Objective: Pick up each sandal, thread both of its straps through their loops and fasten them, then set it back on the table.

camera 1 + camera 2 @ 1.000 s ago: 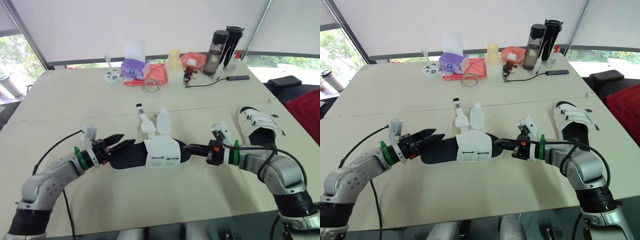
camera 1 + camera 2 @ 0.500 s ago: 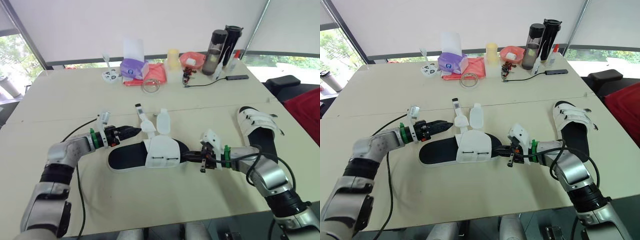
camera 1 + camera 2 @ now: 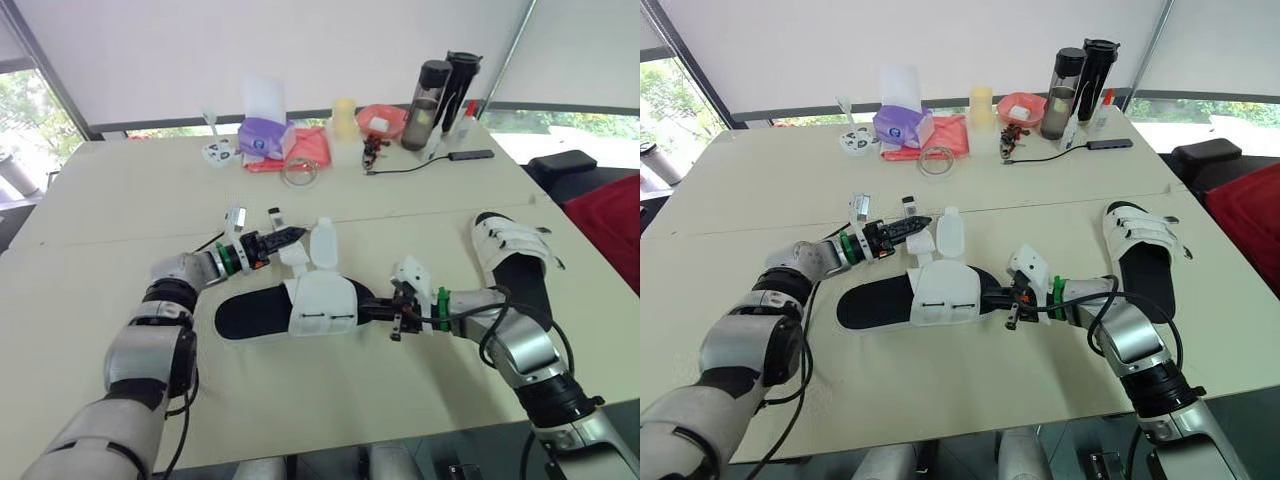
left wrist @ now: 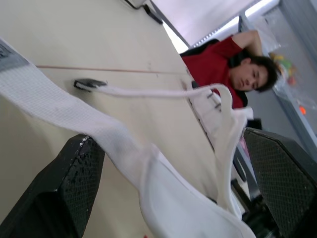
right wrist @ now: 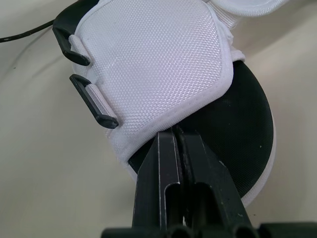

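Left gripper (image 3: 291, 235) reaches across the table (image 3: 110, 195) with its two black fingers (image 4: 81, 183) spread wide apart. A narrow white strap (image 4: 49, 99) of the near sandal (image 3: 255, 312) runs through the gap between them, and neither finger visibly presses on it. The strap lies unfastened, stretched away from the shoe towards the far side of the table and ending in a small dark tip (image 3: 276, 213). A second, wider strap (image 3: 325, 243) lies just beside it, also undone.

Right gripper (image 5: 174, 134) has its fingers pressed together. The tips meet the edge of the sandal's white upper (image 3: 322, 305), over the black sole at the shoe's right end. Two empty black loops (image 5: 96, 105) sit along one side of the upper.

The near sandal lies flat on the table between the two grippers, sole down, lengthwise from left to right. The other sandal (image 3: 515, 250) rests on the table well apart, off to the right beyond the right arm, with white straps lying across its black footbed.

Along the far edge of the table stand two dark bottles (image 3: 447, 90), a red bowl (image 3: 383, 119), a pale yellow cup (image 3: 346, 115), a purple pack (image 3: 265, 136) and a red cloth (image 3: 310, 147). A black cable (image 3: 420, 165) trails nearby.

The left wrist view also shows a person in a red top (image 4: 218, 62) in the background
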Controlling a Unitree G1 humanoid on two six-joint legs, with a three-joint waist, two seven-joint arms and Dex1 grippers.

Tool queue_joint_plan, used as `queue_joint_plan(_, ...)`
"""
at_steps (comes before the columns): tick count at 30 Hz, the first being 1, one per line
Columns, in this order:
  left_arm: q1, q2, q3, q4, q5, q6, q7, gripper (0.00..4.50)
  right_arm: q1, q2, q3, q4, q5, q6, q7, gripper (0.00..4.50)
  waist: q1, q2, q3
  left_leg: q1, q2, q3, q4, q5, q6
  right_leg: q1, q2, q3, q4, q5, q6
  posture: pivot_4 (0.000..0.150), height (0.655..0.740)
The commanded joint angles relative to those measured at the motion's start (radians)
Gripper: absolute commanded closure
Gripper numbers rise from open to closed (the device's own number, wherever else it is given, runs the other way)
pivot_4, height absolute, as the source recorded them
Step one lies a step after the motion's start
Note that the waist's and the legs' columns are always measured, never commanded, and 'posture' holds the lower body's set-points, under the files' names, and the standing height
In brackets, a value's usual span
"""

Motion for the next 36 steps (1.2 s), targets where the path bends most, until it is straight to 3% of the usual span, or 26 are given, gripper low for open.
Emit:
queue_joint_plan(1,-0.048,-0.019,0.084,0.055,0.008,-0.053,0.062,0.00,0.001,0.014,0.010,0.003,-0.021,0.008,-0.017,4.42,0.001,0.000,0.000,0.000,0.000,0.000,0.000,0.000,0.000,0.000,0.000,0.000,0.001,0.000,0.000,0.150,0.7400)
queue_joint_plan(6,-0.057,-0.035,0.132,0.085,0.039,-0.084,0.103,0.00,0.011,0.020,0.005,-0.006,-0.026,0.009,-0.026,4.42,0.000,0.000,0.000,0.001,0.000,0.000,0.000,0.001,-0.001,0.000,0.000,0.000,0.001,0.000,0.000,0.150,0.7400)
queue_joint_plan(8,-0.055,-0.042,0.153,0.091,0.044,-0.109,0.119,0.52,0.014,0.023,0.004,-0.008,-0.028,0.007,-0.033,4.50,0.001,0.000,0.000,0.001,0.000,0.000,0.000,0.001,-0.001,0.000,0.000,0.000,0.002,0.000,0.000,0.150,0.7400)
queue_joint_plan(9,-0.057,-0.045,0.164,0.092,0.045,-0.117,0.124,0.84,0.015,0.024,0.003,-0.008,-0.028,0.006,-0.035,4.50,0.001,0.000,0.000,0.001,0.000,0.000,0.000,0.001,-0.001,0.001,0.000,0.000,0.002,0.000,0.000,0.150,0.7400)
queue_joint_plan(16,-0.067,-0.057,0.188,0.092,0.088,-0.156,0.141,4.39,0.013,0.032,0.002,-0.002,-0.032,0.003,-0.040,4.50,0.001,-0.001,0.000,0.001,0.000,0.000,0.000,0.001,-0.002,0.001,0.000,0.000,0.002,0.000,0.000,0.150,0.7400)
queue_joint_plan(20,-0.076,-0.061,0.155,0.065,0.153,-0.277,0.129,4.39,0.017,0.034,0.000,0.004,-0.039,-0.005,-0.042,4.50,0.001,-0.001,0.000,0.001,0.000,0.000,0.000,0.002,-0.003,0.001,0.000,0.000,0.002,0.000,0.000,0.150,0.7400)
queue_joint_plan(25,-0.071,-0.058,0.034,-0.050,0.272,-0.438,-0.021,4.39,0.032,0.029,-0.005,0.011,-0.050,-0.024,-0.048,4.50,0.003,-0.001,0.000,0.001,-0.001,0.000,0.000,0.002,-0.003,0.001,0.000,0.000,0.002,0.000,0.000,0.150,0.7400)
queue_joint_plan(28,0.015,-0.057,-0.085,-0.226,0.383,-0.673,-0.066,4.39,0.043,0.023,-0.013,0.015,-0.052,-0.035,-0.049,4.50,0.003,-0.001,0.000,0.001,0.000,0.000,0.000,0.002,-0.003,0.001,0.000,0.000,0.002,0.000,0.000,0.150,0.7400)
queue_joint_plan(32,0.228,0.037,-0.306,-0.453,0.606,-1.244,-0.143,4.39,0.055,0.019,-0.003,0.029,-0.063,-0.063,-0.045,4.50,0.003,0.001,-0.001,0.004,0.000,0.002,-0.003,0.002,-0.004,0.001,0.000,0.003,0.001,0.001,-0.001,0.150,0.7400)
queue_joint_plan(34,0.255,0.093,-0.351,-0.424,0.728,-1.564,-0.059,4.39,0.053,0.023,-0.003,0.043,-0.068,-0.075,-0.050,4.50,0.008,0.001,-0.001,0.005,0.000,0.002,-0.004,0.002,-0.004,0.002,0.000,0.003,0.001,0.001,-0.001,0.150,0.7400)
queue_joint_plan(36,0.236,0.132,-0.320,-0.388,0.953,-1.863,0.135,4.39,0.049,0.027,-0.006,0.057,-0.072,-0.089,-0.057,4.50,0.013,-0.001,-0.001,0.005,0.001,0.001,-0.003,0.002,-0.004,0.002,0.000,0.003,0.000,0.001,-0.002,0.150,0.7400)
